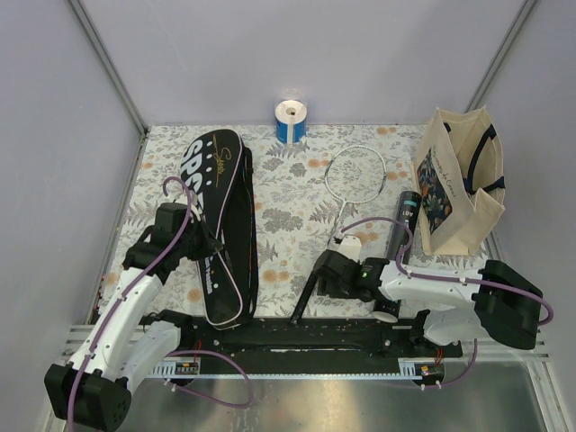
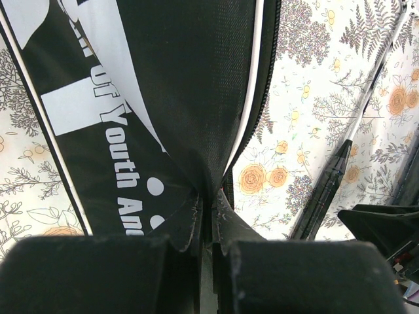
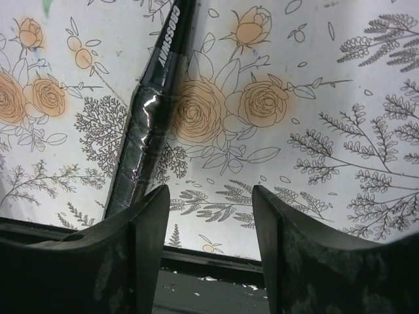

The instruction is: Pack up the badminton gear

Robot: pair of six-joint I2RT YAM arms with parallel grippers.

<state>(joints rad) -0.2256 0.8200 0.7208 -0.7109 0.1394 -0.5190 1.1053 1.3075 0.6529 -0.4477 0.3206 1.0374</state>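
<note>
Racket cover printed "Of Youth"; racket printed "CROSSWAY"

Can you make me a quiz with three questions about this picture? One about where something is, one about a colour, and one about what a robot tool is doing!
1. Where is the tote bag?
A) on the right
B) on the left
C) in the middle

2. What colour is the racket cover?
A) red
B) black with white letters
C) green

3. What is the left tool doing?
A) wide open, empty
B) gripping the tote bag
C) pinching the cover

Answers:
1 A: it stands at the far right of the overhead view.
2 B: white words show on black fabric.
3 C: the tool is shut on a fold of the cover.
</note>
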